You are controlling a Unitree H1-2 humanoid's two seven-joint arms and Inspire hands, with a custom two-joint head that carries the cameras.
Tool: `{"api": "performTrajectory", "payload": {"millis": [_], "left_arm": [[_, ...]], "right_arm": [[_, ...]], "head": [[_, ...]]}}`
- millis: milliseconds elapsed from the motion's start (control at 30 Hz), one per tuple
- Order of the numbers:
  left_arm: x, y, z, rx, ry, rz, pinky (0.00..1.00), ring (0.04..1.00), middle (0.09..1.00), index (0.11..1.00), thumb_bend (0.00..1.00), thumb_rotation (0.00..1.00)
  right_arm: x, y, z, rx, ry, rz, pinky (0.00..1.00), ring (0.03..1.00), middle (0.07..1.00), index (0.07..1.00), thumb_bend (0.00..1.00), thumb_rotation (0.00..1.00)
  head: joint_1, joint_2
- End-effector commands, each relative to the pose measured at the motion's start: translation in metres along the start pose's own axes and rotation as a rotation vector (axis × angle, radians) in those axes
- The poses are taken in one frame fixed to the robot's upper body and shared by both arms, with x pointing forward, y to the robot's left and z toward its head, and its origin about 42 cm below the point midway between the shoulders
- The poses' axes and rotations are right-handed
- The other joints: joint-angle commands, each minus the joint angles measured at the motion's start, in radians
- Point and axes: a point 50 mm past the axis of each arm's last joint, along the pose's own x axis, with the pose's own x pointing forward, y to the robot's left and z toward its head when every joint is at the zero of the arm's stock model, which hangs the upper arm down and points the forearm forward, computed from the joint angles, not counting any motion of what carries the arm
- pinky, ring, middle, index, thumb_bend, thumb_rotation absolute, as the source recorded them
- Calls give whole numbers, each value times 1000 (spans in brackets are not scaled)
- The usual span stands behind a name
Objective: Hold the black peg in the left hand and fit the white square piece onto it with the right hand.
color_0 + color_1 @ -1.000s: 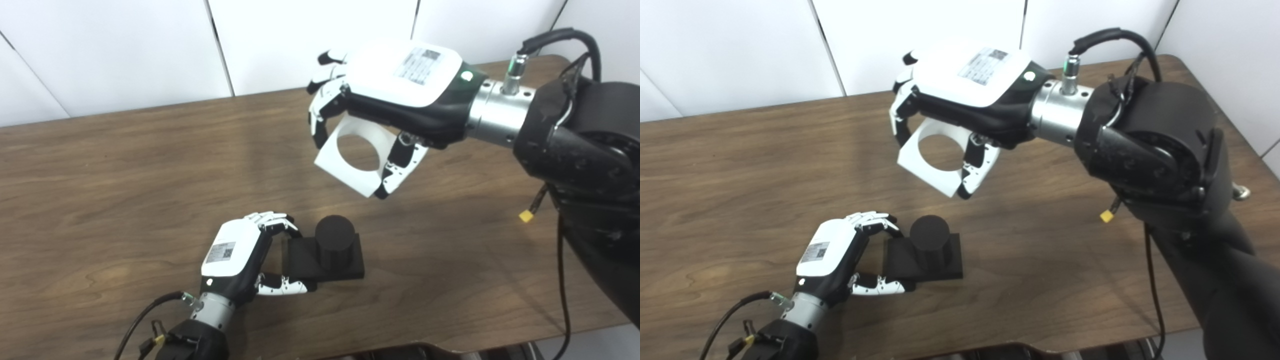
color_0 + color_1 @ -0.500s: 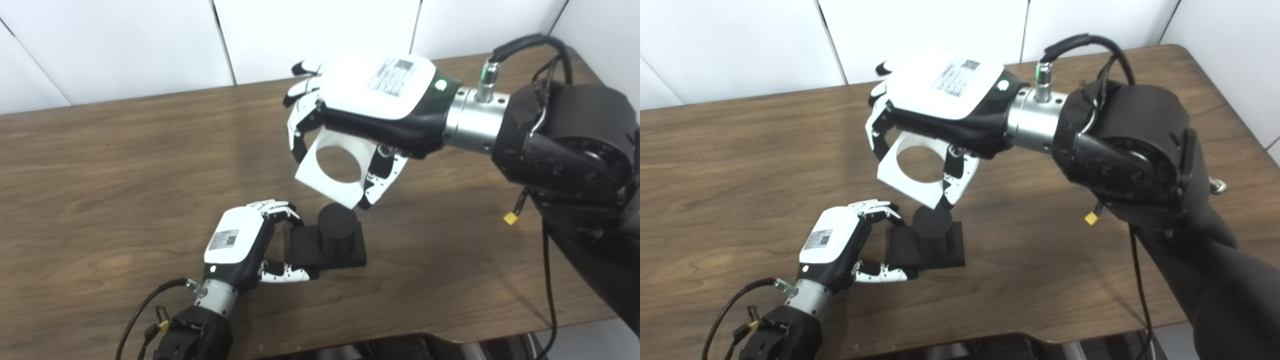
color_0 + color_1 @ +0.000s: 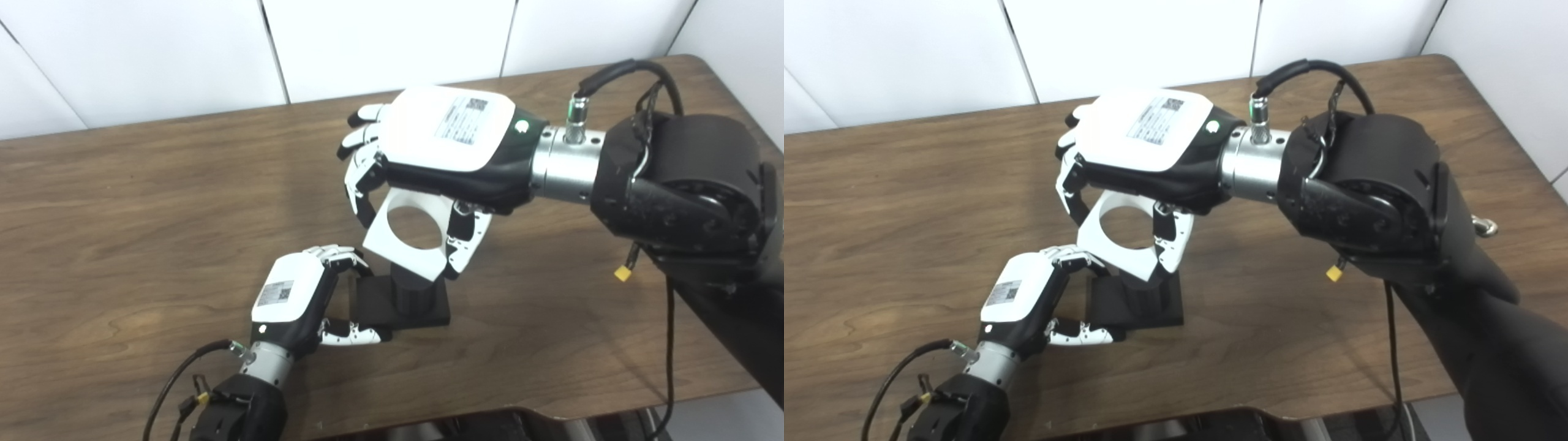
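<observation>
1. The left hand lay low on the wooden counter, nearest the cameras, its arm entering from the bottom left.
2. Its fingers curled over the far left corner of the black peg's square base, and its thumb pressed the near left edge; the hand was closed on the base.
3. The black peg stood upright on the base, which rested flat on the counter. Only the lower part of the cylinder was visible; its top was covered by the white piece.
4. The white square piece hung tilted directly above the peg, its near corner lowest and overlapping the peg's top. Whether the piece touched the peg could not be determined.
5. The round hole in the piece showed counter surface through it, not the peg.
6. The right hand gripped the white square piece from above, with fingers on its left edge and the thumb on its right edge.
7. The right arm extended from the right side over the far half of the counter.
8. White wall panels stood behind the counter.
</observation>
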Motion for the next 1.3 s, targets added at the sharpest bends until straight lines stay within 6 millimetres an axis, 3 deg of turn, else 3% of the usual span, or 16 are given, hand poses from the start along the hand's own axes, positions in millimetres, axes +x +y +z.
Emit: {"api": "performTrajectory", "payload": {"millis": [0, 500, 1267], "left_arm": [[2, 1, 1, 14, 3, -25, 844, 828, 784, 490, 504, 56], [1, 2, 3, 12, 3, -22, 847, 829, 785, 490, 505, 56], [1, 2, 6, 10, -9, -21, 833, 833, 786, 490, 504, 56]], "right_arm": [[2, 0, -3, -1, 15, 103, 937, 865, 725, 480, 525, 135], [11, 34, -10, 44, 34, 180, 974, 873, 749, 481, 524, 133], [21, 42, -11, 53, 25, 154, 969, 873, 752, 482, 524, 133]], "head": [[1, 2], [0, 6], [3, 10]]}}
